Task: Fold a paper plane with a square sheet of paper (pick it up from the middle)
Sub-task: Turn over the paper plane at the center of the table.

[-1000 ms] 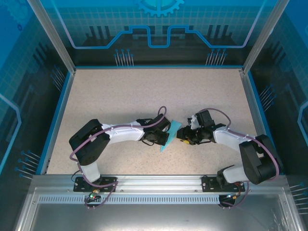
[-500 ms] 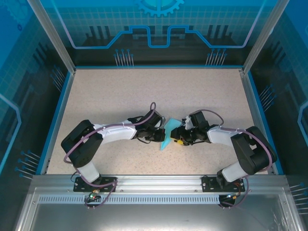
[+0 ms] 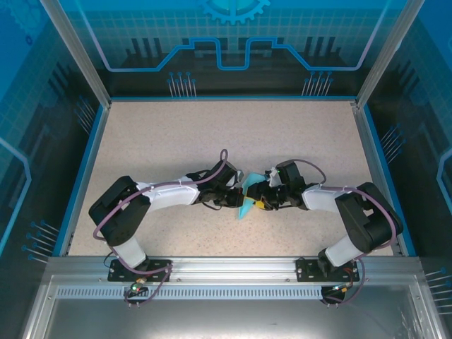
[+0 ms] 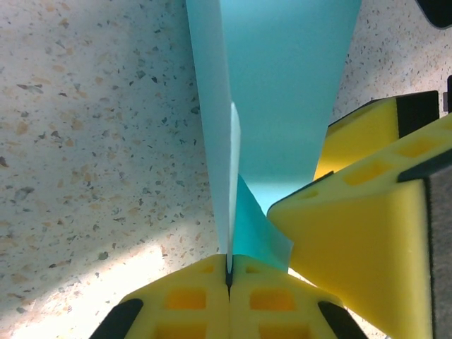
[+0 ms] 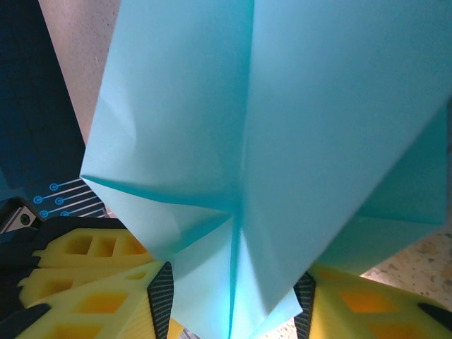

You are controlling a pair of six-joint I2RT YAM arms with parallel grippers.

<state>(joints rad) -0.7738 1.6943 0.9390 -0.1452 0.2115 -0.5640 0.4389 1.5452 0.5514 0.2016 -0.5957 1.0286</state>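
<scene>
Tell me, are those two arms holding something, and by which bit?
The folded blue paper, pinched along a folded edge by the shut left jaws. Right jaws straddle it too; their grip cannot be told.

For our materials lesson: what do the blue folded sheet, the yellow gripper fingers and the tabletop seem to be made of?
Blue sheet: thin matte paper; it holds sharp creases. Yellow fingers: likely moulded plastic or rubber, matte, with cut-out pockets. Tabletop: speckled beige, perhaps laminate or stone composite.

Just a speckled beige tabletop [image 3: 176, 141] with a blue rim [image 3: 226, 98], blue circuit-print walls [image 3: 233, 42] around it, metal rail [image 3: 226, 267] up front.
</scene>
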